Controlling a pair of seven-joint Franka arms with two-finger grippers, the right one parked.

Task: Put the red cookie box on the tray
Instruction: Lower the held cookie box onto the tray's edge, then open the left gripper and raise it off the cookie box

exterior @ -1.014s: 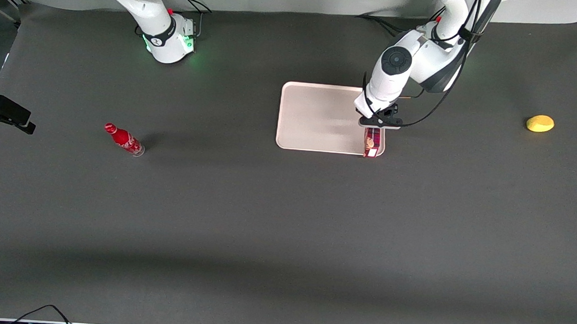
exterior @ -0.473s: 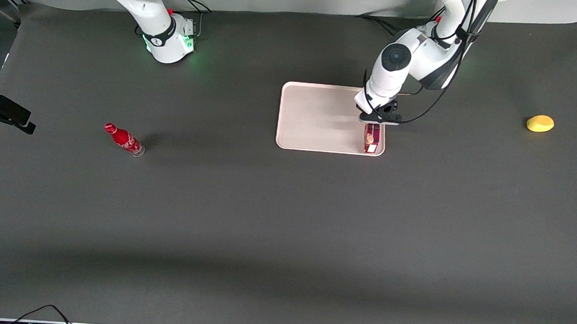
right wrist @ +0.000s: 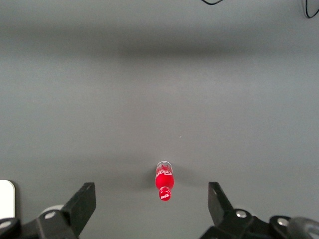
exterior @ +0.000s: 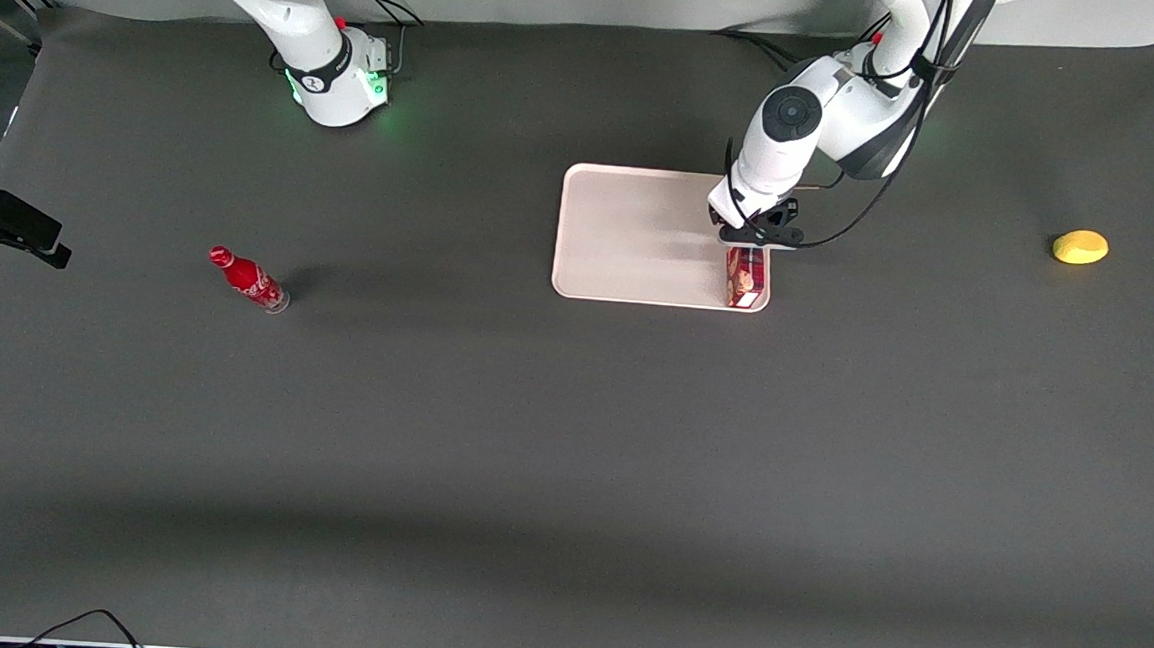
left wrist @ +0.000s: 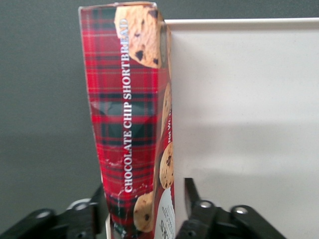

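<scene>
- Viewing from the front, we locate the gripper [exterior: 748,242] upper right of centre, over the tray [exterior: 632,235].
- Jaws stand apart, flanking the box [left wrist: 134,124], one finger [left wrist: 194,199] clear.

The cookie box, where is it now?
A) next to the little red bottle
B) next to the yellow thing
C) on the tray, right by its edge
C: the red cookie box lies on the tray along its rim at the working arm's end, with the gripper over it.
</scene>
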